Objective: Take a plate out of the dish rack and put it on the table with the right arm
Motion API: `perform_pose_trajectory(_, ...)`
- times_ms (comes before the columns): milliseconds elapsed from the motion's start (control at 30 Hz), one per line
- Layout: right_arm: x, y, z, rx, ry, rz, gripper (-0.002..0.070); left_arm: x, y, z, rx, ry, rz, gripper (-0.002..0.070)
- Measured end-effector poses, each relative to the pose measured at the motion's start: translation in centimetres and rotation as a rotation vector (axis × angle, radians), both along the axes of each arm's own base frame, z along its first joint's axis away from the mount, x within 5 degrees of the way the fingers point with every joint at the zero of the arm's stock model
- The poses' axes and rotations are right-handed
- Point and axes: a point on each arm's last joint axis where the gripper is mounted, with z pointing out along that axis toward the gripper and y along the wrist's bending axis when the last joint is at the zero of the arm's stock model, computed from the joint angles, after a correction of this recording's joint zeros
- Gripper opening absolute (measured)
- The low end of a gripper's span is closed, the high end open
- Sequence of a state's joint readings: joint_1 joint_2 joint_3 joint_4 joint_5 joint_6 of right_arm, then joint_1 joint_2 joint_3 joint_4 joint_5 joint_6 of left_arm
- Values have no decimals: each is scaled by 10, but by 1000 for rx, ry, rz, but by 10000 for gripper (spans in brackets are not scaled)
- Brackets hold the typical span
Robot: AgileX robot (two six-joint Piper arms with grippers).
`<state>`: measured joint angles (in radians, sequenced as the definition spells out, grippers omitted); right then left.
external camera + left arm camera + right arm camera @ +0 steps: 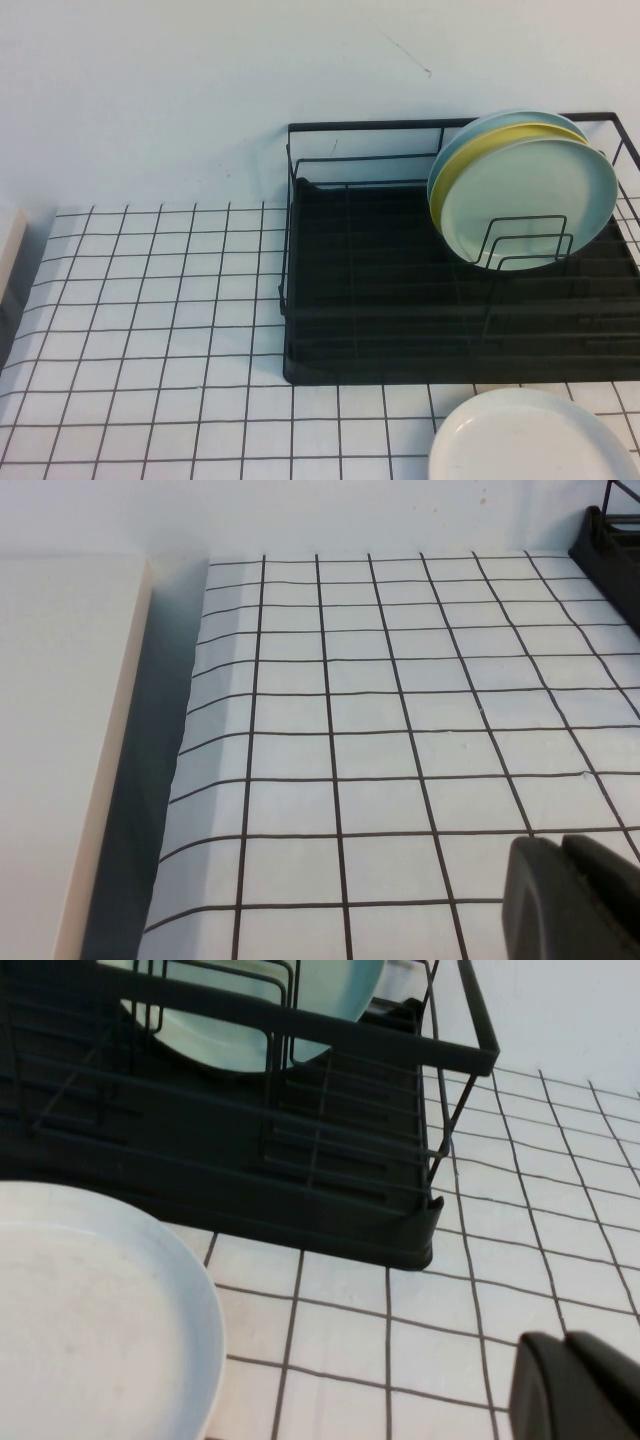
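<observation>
White gridded table (pixel 150 330) fills the scene, pale wall behind. Nearest, at the front right of the high view, a plate (pixel 530 440) with a white face lies flat on the table, just in front of the dish rack (pixel 380 290) and apart from its tray edge; the right wrist view shows the same plate (pixel 90 1310) flat on the grid, rim close to the rack's front corner. Being round, it has no long axis; its face points up. Right gripper (pixel 580 1390) shows only as a dark tip in its own wrist view, beside the plate and not touching it, holding nothing visible; whether its fingers are parted I cannot tell. Left gripper (pixel 575 895) likewise is a dark tip over bare grid on the left side, well apart from the rack, finger spread not readable, nothing in it. Neither arm appears in the high view. Right arm is clearly nearer the plate. Further back, inside the rack on its right side, three plates stand on edge in the wire loops: mint-green plate (pixel 530 205) in front, yellow-rimmed plate (pixel 455 165) behind it, pale blue plate (pixel 480 125) last, faces toward the camera, tilted back slightly. Judging by this, the placing does not look done.
</observation>
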<state>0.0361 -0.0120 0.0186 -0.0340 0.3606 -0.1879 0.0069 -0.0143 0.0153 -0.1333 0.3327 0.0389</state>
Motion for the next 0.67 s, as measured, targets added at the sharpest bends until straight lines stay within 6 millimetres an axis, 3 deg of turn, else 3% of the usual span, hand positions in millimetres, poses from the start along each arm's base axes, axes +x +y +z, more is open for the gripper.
perform_pose_trajectory(667,0,0,0,31,1,-9,-2,0,0,0,4,0,-1,-3)
